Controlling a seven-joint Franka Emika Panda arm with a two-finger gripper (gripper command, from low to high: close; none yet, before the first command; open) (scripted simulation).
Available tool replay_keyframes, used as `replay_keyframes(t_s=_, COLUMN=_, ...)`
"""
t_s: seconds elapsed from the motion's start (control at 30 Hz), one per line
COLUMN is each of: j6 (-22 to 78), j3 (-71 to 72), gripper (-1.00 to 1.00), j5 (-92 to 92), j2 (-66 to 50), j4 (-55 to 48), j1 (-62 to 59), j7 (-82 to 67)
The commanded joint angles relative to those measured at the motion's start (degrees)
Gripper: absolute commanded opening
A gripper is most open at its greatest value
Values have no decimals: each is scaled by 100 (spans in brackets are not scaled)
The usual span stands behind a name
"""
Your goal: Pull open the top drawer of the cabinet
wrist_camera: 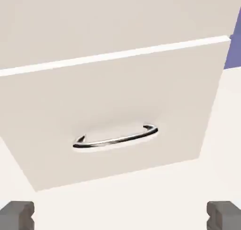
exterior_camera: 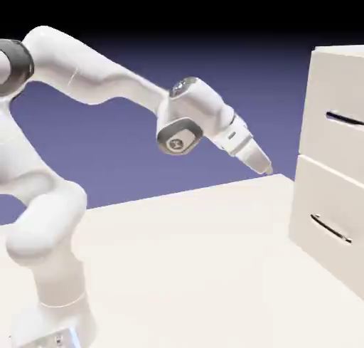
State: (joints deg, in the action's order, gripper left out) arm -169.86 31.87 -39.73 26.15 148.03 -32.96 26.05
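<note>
cabinet (exterior_camera: 334, 169): cream-white, plain
top drawer (exterior_camera: 340, 104): cream-white front, thin dark bar handle
lower drawer (wrist_camera: 117, 107): cream-white, shiny dark handle
arm (exterior_camera: 92, 76): white, grey joints
table (exterior_camera: 185, 268): off-white
backdrop (exterior_camera: 128, 140): blue-violet

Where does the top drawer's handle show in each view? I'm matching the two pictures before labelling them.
Exterior view: the top drawer's handle sits at the right edge, high on the cabinet.
Hand view: not in it; the bar there is the lower drawer's handle, and only the top drawer bare front shows above.
Shared landmark: the seam between the two drawer fronts.
</note>
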Motion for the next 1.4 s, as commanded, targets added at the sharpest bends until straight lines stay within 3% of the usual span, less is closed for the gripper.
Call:
replay_keyframes(t_s=0.0, j6=26, j3=197, gripper=0, j5=-246, j2=-40, j4=-80, j1=-208, j7=-101)
replay_keyframes(t_s=1.37, j6=1075, j3=8259, gripper=0, j5=-10298, j2=-1687, j4=-3362, j1=-8721, j7=-4252)
